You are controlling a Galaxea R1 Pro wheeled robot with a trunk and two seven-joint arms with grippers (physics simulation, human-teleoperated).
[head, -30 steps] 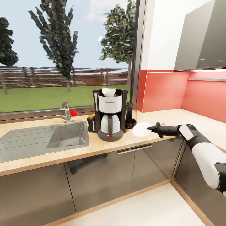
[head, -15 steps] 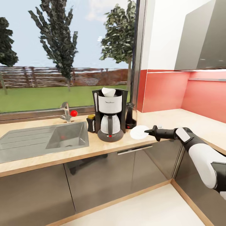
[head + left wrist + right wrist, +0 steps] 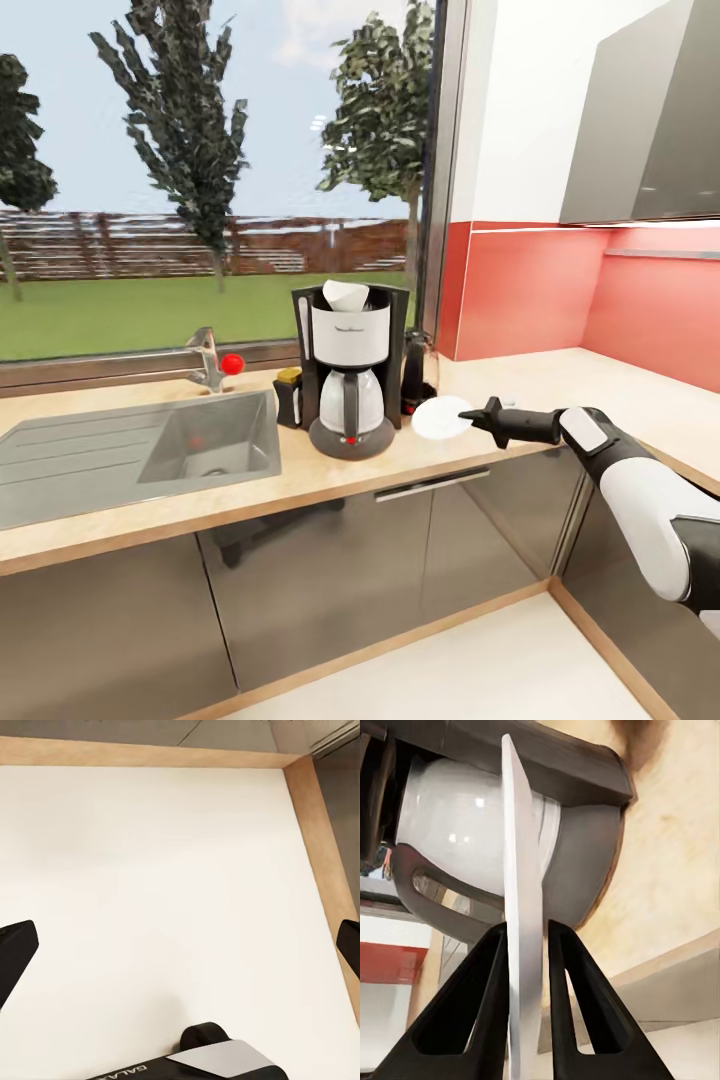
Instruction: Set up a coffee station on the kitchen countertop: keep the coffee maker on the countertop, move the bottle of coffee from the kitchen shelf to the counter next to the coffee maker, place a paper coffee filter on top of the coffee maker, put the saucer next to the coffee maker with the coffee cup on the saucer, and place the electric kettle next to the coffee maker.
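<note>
The coffee maker [image 3: 350, 385] stands on the kitchen countertop [image 3: 330, 475], and its carafe [image 3: 472, 825] looms close in the right wrist view. A white paper coffee filter [image 3: 345, 293] sits on top of it. The bottle of coffee [image 3: 290, 395] is at its left, and the electric kettle [image 3: 415, 370] is behind its right side. My right gripper [image 3: 478, 416] is shut on the white saucer [image 3: 440, 417], held tilted just right of the coffee maker and low over the counter; the saucer [image 3: 521, 937] is edge-on between the fingers [image 3: 472, 1005]. My left gripper [image 3: 180, 945] is open over pale floor. The coffee cup is out of view.
A grey inset sink [image 3: 120, 450] with a faucet [image 3: 205, 360] lies left of the coffee maker. The counter turns a corner at the right under a red backsplash [image 3: 520, 290] and a grey wall cabinet [image 3: 650, 120]. Dark cabinet fronts [image 3: 300, 590] run below.
My right gripper has carried the saucer a little to the left, closer to the coffee maker. The head view has shifted slightly. The left arm looks unmoved.
</note>
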